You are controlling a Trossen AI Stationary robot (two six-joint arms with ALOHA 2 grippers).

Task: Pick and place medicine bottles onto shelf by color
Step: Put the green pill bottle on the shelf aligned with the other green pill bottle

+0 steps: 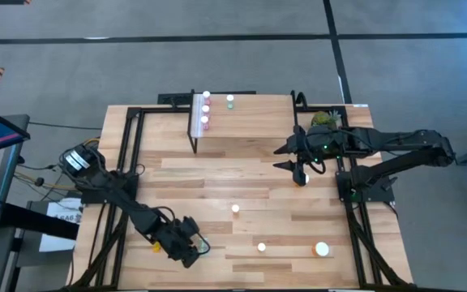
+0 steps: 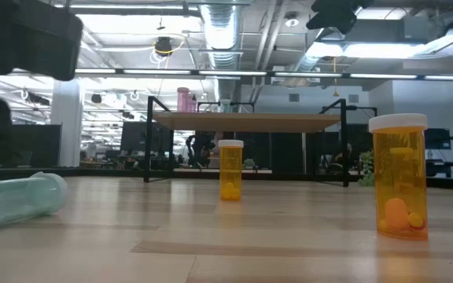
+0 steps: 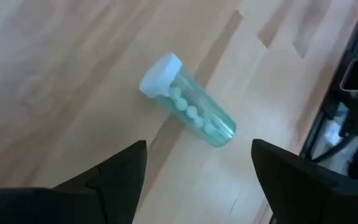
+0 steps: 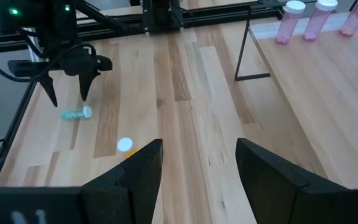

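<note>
your left gripper [image 3: 194,165]: fingers apart, hovering above a toppled teal bottle [image 3: 188,110] | your right gripper [image 4: 197,162]: fingers apart, empty, beside the shelf [image 1: 250,122]

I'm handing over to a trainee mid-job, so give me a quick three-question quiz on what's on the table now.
1. True or false: the teal bottle below the left gripper stands upright.
2. What colour are the three bottles lined up on the shelf?
3. The left gripper's fingers are: A) shut on the bottle, B) open above it.

Key: 1 false, it lies on its side; 2 pink; 3 B.
</note>
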